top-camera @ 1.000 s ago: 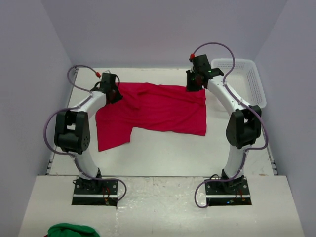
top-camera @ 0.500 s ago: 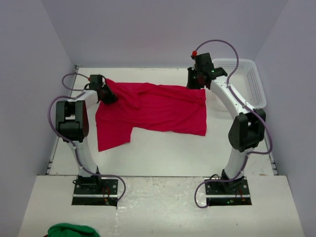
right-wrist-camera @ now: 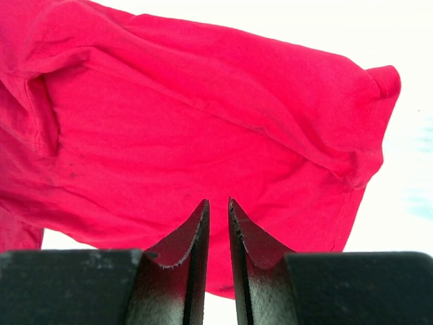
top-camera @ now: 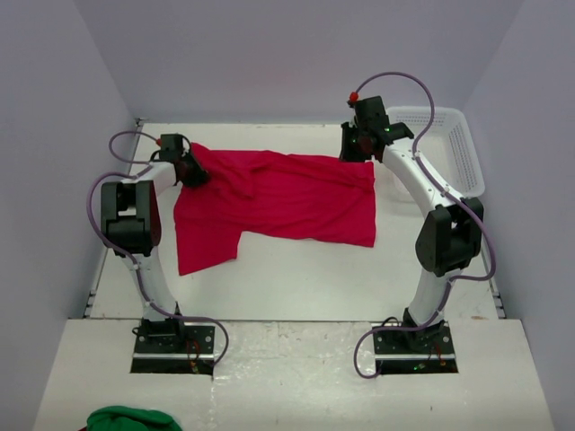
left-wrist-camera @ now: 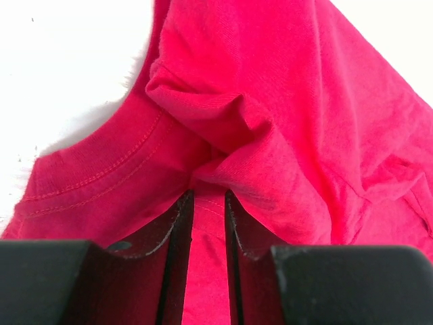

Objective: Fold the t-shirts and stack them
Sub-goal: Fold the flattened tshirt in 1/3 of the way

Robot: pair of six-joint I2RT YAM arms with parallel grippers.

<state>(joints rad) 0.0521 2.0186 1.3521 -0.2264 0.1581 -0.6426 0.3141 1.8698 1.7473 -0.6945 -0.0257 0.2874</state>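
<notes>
**A:** Top view. Entries?

**B:** One t-shirt (top-camera: 287,197), plain red, lay spread and wrinkled on the white table (top-camera: 296,278), toward its far side between the two arms. Its near-left part reached closer to the arm bases than the rest. The left gripper (top-camera: 191,172) sat at the shirt's far-left corner. The right gripper (top-camera: 352,151) was at the far-right corner. One white mesh basket (top-camera: 449,112) stood at the far right, just beside the right arm. One green cloth (top-camera: 126,418) lay at the near edge, well apart from the shirt.

**A:** Left wrist view?

**B:** The left gripper (left-wrist-camera: 208,193) was slightly open, low over the t-shirt (left-wrist-camera: 284,101). Red cloth showed through the narrow gap between the fingers and bunched into folds at their tips. A stitched hem ran along the left. Bare table (left-wrist-camera: 67,61) showed at the upper left.

**A:** Right wrist view?

**B:** The right gripper (right-wrist-camera: 218,201) had its fingers drawn nearly together, with a thin slit between them. The t-shirt (right-wrist-camera: 169,115) spread beyond the tips, a sleeve end at the upper right. Whether the tips pinched the cloth or only sat over it could not be told. White table (right-wrist-camera: 406,40) showed along the right side.
</notes>
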